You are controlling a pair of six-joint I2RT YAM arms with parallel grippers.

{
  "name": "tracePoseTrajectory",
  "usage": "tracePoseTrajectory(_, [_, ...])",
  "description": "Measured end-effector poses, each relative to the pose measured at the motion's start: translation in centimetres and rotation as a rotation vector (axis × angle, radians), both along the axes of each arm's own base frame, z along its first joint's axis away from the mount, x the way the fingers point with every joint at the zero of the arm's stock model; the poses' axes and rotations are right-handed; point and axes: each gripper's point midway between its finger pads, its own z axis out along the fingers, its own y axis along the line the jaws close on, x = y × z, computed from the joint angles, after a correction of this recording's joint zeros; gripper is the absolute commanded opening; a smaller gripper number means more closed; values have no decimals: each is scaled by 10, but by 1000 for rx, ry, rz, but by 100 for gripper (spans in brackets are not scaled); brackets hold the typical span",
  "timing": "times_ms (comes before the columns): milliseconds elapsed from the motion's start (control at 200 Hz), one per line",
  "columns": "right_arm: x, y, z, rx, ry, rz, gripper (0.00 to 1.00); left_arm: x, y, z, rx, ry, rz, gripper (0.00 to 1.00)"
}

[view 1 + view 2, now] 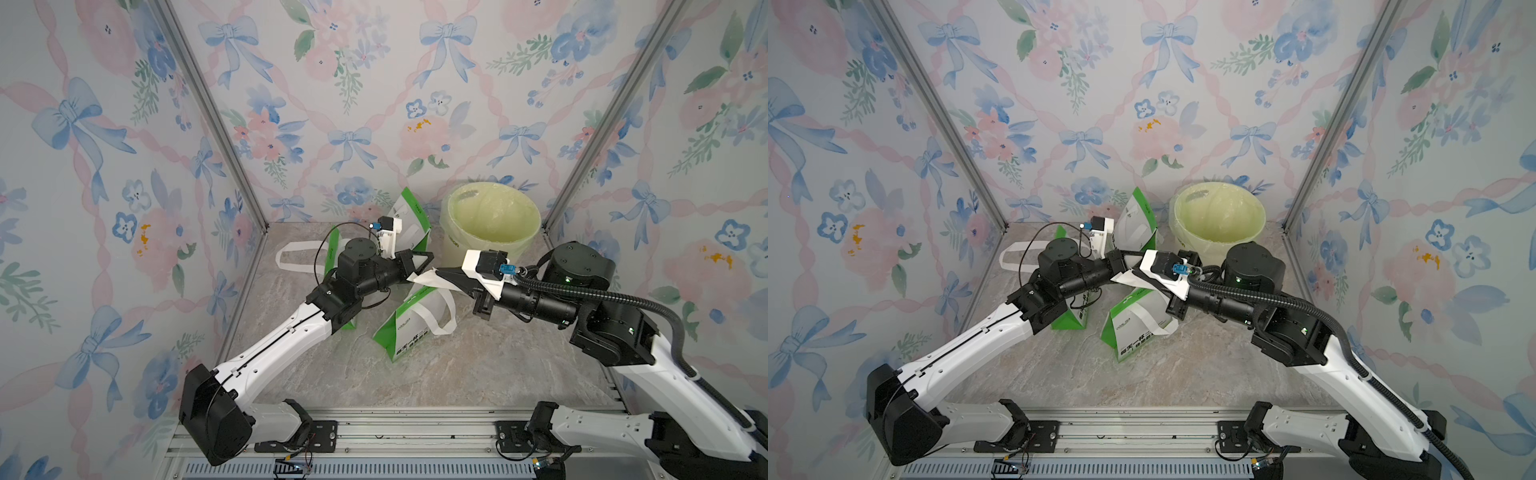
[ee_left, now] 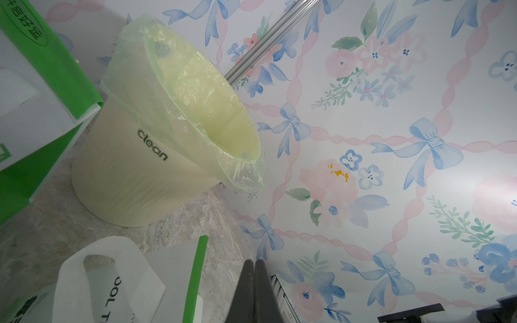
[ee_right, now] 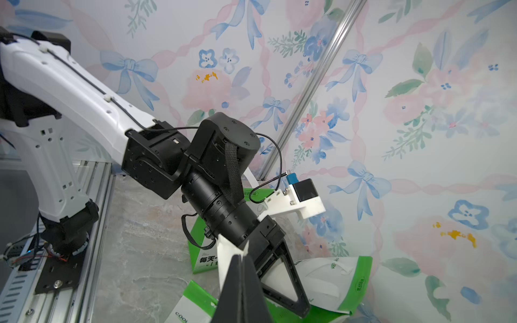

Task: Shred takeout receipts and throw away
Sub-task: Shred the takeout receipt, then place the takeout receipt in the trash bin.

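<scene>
Above the middle bag (image 1: pixel 409 332), between the 2 arms, 1 white receipt (image 1: pixel 430 279) hangs clear of the counter (image 1: pixel 478 365). The right end effector (image 1: pixel 441 272) is clamped tight on 1 edge of it, and the right wrist view shows the paper rising out of the closed tips. The left end effector (image 1: pixel 430 254) is also fully closed, just beside the paper. Its own wrist view shows nothing between its tips, so I judge it has no hold. No other receipts show in any view.

The receipt looks thin, light and limp, and it curls at the free end. It should tear with little force, which the task wants, but it could slide out of a shallow pinch. The best second hold is likely on the free edge close beside the right grip, with the pads flat on the paper, so that a tear starts between 2 near pinches.

Room is tight at the centre, where the 2 end effectors are nearly touching. The loop handle of the middle bag lies right under the paper and could snag. The bin (image 1: pixel 457 249), lined and open-mouthed, stands near, behind the right end effector, with the back bag (image 1: pixel 411 216) just beside it. Bare counter lies open toward the arm bases.
</scene>
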Motion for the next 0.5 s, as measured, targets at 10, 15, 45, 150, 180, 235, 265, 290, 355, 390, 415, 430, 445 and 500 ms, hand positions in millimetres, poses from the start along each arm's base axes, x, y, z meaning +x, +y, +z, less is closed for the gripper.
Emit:
tracePoseTrajectory(10, [2, -2, 0, 7, 4, -10, 0, 0, 0, 1, 1, -3, 3, 0])
tracePoseTrajectory(15, [3, -2, 0, 10, 6, -13, 0, 1, 0, 1, 3, -5, 4, 0])
tracePoseTrajectory(45, [11, -8, 1, 33, 21, -46, 0, 2, 1, 3, 6, -12, 10, 0])
tracePoseTrajectory(150, [47, -43, -1, 114, 80, -223, 0, 6, 3, 23, 18, -89, 34, 0])
tracePoseTrajectory(180, [57, -54, -2, 134, 94, -276, 0, 8, 3, 31, 21, -120, 40, 0])
tracePoseTrajectory(235, [75, -75, -5, 170, 125, -381, 0, 12, 3, 47, 26, -182, 52, 0])
tracePoseTrajectory(265, [83, -85, -7, 185, 141, -428, 0, 14, 1, 56, 31, -218, 57, 0])
tracePoseTrajectory(290, [89, -92, -10, 197, 156, -466, 0, 17, 0, 62, 35, -248, 62, 0])
tracePoseTrajectory(355, [101, -108, -14, 222, 183, -544, 0, 25, -7, 76, 55, -321, 69, 0])
tracePoseTrajectory(390, [106, -114, -17, 230, 196, -577, 0, 30, -13, 81, 68, -361, 70, 0])
tracePoseTrajectory(415, [107, -116, -18, 234, 202, -591, 0, 33, -17, 84, 78, -388, 70, 0])
tracePoseTrajectory(430, [109, -119, -20, 238, 206, -604, 0, 36, -21, 84, 89, -402, 68, 0])
tracePoseTrajectory(445, [109, -119, -21, 239, 210, -609, 0, 38, -25, 85, 97, -418, 67, 0])
tracePoseTrajectory(500, [110, -123, -24, 243, 220, -628, 0, 48, -38, 83, 131, -459, 59, 0])
